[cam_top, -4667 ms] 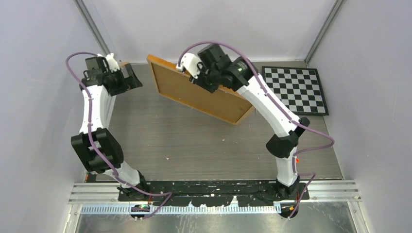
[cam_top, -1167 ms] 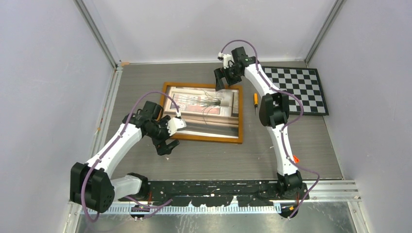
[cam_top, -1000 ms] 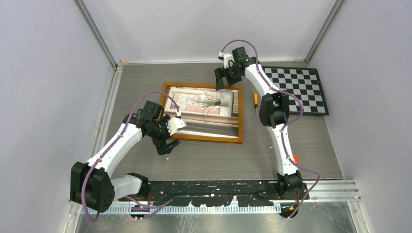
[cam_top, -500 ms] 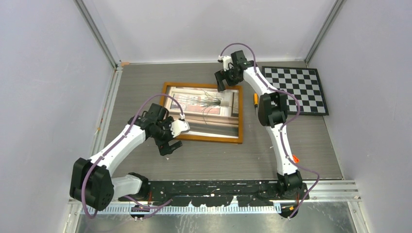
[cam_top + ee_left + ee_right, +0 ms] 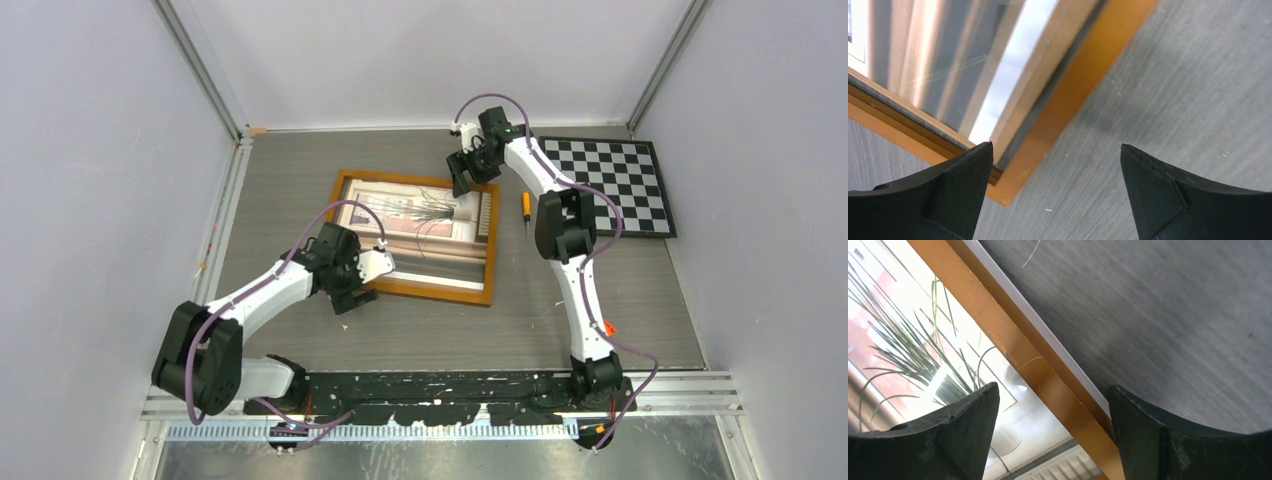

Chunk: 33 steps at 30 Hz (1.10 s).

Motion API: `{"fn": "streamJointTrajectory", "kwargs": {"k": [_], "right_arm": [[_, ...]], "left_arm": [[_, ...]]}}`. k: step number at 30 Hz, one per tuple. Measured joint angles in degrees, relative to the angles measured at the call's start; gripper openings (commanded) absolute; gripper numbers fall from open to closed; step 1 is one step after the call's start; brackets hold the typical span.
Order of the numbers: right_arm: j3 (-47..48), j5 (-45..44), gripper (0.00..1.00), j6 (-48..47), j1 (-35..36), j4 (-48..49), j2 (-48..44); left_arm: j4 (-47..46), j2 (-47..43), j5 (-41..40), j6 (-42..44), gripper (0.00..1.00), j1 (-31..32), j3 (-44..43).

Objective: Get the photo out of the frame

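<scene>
Left pincer (image 5: pixel 1055 146) gapes wide over a corner of the narrow orange-brown wooden picture frame (image 5: pixel 1083 75); right pincer (image 5: pixel 1054 387), released, straddles its edge beside the rectangular green-plant photo print (image 5: pixel 908 340).

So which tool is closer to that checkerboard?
Right. The right tool is over the frame's far edge, toward the checkerboard; the left tool is at the frame's near left corner, farther off.

2 black fingers (image 5: pixel 948 440) stand wide apart at the bottom corners. Between them an orange-brown side of the frame (image 5: pixel 1020 362) runs diagonally, the photo (image 5: pixel 903 335) of a spiky green plant to its left, grey desk (image 5: pixel 1158 310) to its right.
</scene>
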<state>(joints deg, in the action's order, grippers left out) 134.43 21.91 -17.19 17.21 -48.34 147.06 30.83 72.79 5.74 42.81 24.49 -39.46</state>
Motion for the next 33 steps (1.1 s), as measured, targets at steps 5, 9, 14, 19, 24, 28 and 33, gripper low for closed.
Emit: {"fn": "streamJointTrajectory", "kwargs": {"k": [5,9,14,19,24,28,33], "right_arm": [[-5.2,2.4,0.81,2.12,-0.2,-1.62,-3.13],[-13.99,4.39,0.81,4.39,-0.24,-1.49,-8.15],[-23.12,4.98,0.79,6.69,-0.83,-0.26,-13.4],[-33.05,5.75,0.79,9.55,-1.2,1.4,-19.08],[-42.16,6.54,0.79,11.89,-0.15,1.64,-24.5],[-48.37,6.56,0.79,12.96,2.25,0.52,-28.33],[-53.24,6.58,0.79,13.33,6.14,-3.21,-31.08]], "left_arm": [[-5.46,4.09,-2.47,1.49,1.0,-0.15,0.13],[-8.31,5.33,-2.8,2.95,1.0,-1.2,0.15],[-8.39,7.08,-2.69,4.42,1.0,-4.98,-1.2],[-8.72,10.73,-2.75,6.56,1.0,-9.51,-4.37],[-9.29,14.01,-3.13,9.2,1.0,-10.93,-7.21],[-9.97,18.01,-4.46,10.43,1.0,-12.0,-11.06],[-13.66,23.82,-6.23,9.81,1.0,-13.92,-16.61]]}}
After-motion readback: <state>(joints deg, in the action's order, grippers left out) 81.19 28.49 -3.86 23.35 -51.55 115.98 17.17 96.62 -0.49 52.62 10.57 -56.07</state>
